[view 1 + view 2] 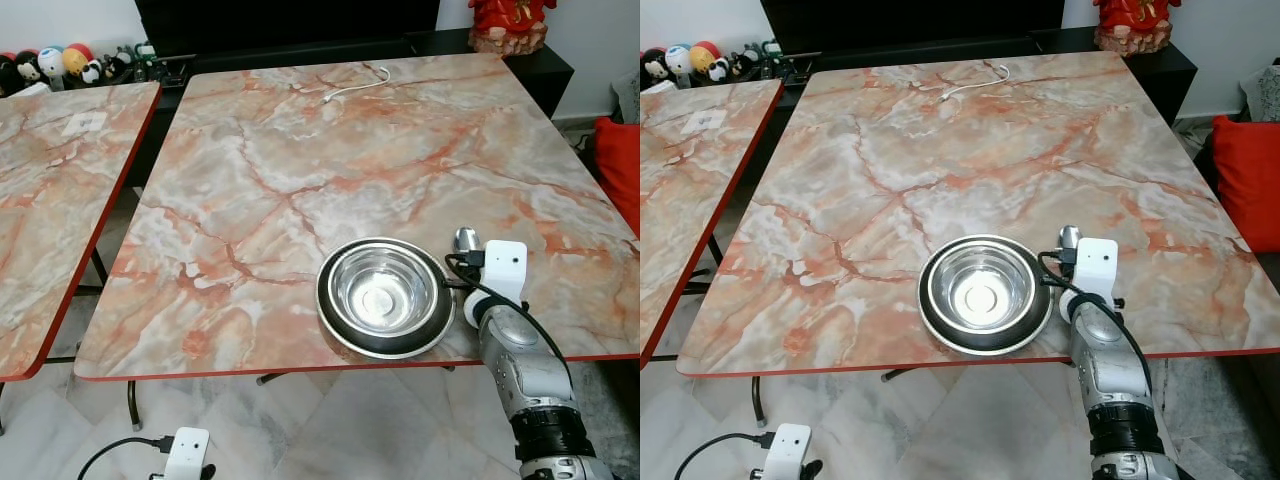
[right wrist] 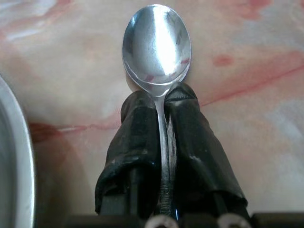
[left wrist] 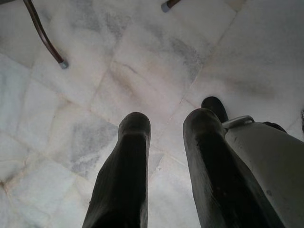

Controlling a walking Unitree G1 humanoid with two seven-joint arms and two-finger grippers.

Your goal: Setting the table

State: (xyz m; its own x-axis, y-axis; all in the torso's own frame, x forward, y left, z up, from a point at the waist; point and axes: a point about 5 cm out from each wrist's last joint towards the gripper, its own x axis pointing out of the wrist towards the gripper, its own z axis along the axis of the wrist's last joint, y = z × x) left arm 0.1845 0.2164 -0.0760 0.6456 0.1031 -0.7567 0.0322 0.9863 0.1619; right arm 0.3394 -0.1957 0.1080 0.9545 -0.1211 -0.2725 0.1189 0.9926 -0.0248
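A steel bowl (image 1: pixel 385 295) sits inside a dark-rimmed dish near the front edge of the marble table (image 1: pixel 300 150). Just to its right, my right gripper (image 2: pixel 159 102) is shut on the handle of a silver spoon (image 2: pixel 156 45), whose bowl (image 1: pixel 466 239) points away from me just above the tabletop. My left gripper (image 3: pixel 164 123) hangs low below the table over the floor, its two black fingers slightly apart with nothing between them.
A white cable (image 1: pixel 355 85) lies at the table's far edge. A second marble table (image 1: pixel 50 190) stands to the left with a gap between. A red cushion (image 1: pixel 620 165) is at the right. Toys (image 1: pixel 60 62) line the dark cabinet behind.
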